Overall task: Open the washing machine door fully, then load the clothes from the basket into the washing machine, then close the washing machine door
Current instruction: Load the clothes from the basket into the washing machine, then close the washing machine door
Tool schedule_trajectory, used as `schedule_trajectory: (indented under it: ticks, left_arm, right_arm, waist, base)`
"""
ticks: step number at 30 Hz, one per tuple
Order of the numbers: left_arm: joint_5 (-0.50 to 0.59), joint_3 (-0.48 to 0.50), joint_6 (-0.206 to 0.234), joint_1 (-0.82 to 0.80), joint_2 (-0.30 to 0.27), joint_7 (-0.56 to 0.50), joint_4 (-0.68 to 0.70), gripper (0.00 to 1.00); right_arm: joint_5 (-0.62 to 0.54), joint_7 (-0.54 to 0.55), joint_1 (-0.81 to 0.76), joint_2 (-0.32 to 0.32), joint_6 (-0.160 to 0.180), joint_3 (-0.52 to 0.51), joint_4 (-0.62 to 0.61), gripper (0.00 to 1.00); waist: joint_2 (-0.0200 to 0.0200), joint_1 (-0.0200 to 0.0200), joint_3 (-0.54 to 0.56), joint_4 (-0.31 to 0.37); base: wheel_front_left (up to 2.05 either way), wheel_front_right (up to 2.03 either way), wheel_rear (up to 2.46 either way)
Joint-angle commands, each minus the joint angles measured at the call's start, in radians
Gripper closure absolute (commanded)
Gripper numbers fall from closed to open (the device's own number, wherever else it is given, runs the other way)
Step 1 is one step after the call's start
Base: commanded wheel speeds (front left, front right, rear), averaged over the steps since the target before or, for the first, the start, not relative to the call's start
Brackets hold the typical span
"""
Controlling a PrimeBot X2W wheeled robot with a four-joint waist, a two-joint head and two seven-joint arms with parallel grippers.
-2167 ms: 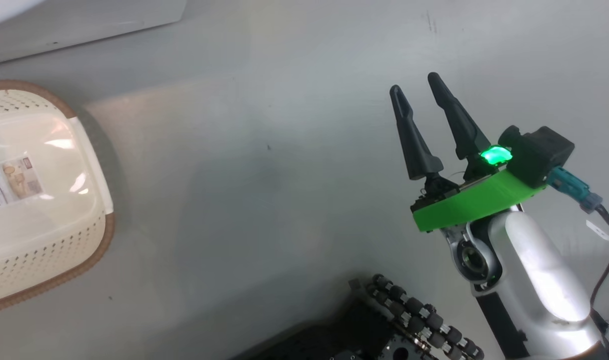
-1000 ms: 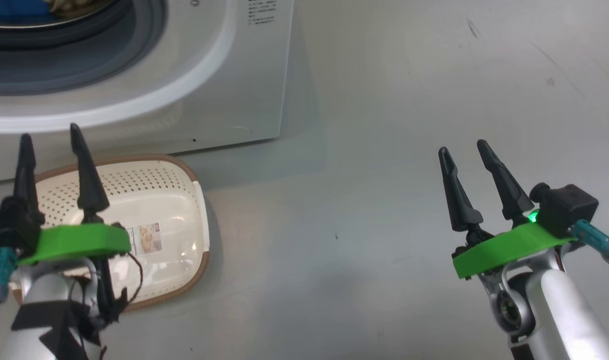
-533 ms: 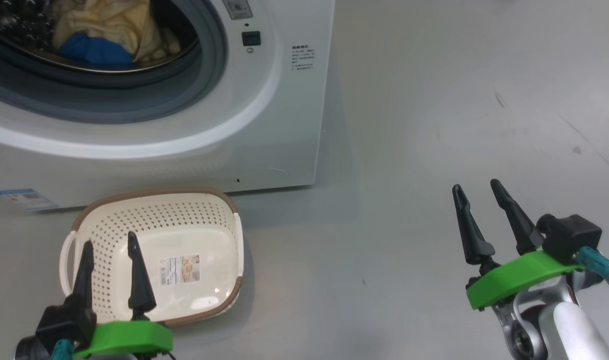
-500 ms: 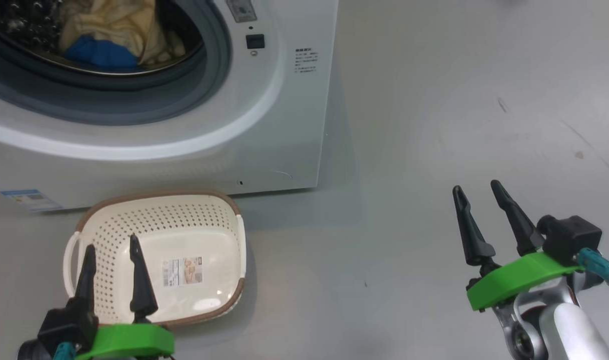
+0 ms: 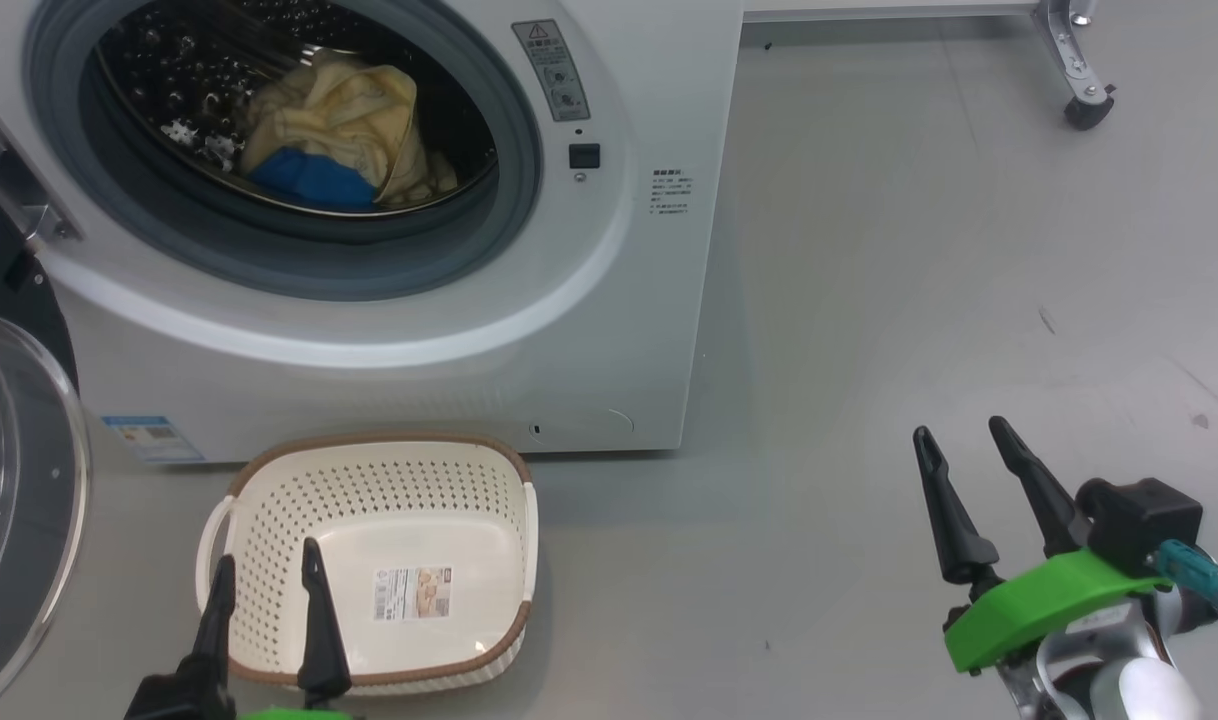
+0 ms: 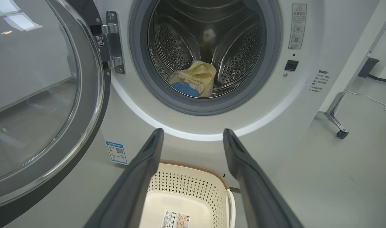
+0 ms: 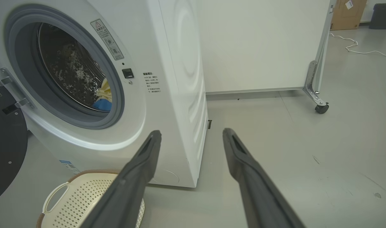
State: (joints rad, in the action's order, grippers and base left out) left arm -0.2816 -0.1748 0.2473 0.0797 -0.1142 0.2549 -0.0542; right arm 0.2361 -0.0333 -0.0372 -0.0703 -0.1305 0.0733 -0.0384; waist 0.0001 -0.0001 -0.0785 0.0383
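Smooth grey floor [image 5: 919,250], white washing machine [image 5: 619,330], wheeled white partition [image 7: 259,44] behind.

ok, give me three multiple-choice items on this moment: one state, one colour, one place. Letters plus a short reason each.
1. The washing machine door is:
A. shut
B. swung open
C. taken off

2. The rim of the basket is:
A. brown
B. blue
C. black

3. The clothes are:
A. in the basket
B. in the drum
C. on the floor

Answers:
1 B: the door stands swung aside, leaving the opening bare.
2 A: a brown band runs round the cream basket.
3 B: the cream and blue bundle lies in the steel drum; the basket holds nothing.
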Motion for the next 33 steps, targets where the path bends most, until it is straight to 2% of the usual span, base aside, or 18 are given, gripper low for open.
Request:
schedule_trajectory:
  ticks: [1,33]
  left_arm:
    - [0.008,0.028,0.048,-0.021,-0.006,0.003,0.038,0.00]
    - [0.027,-0.008,0.066,-0.012,-0.022,-0.003,0.036,0.00]
  right_arm:
    - [-0.007,0.005,0.015,-0.008,0.000,0.014,-0.042,0.00]
    - [-0.013,0.021,-0.006,0.006,0.000,0.011,-0.062,0.00]
  waist:
    - [-0.0001,0.0001,0.003,-0.001]
    - [-0.0001,0.0001,0.010,-0.002]
  base:
    - [0.00,0.00,0.00]
    - [-0.09,0.09,0.00]
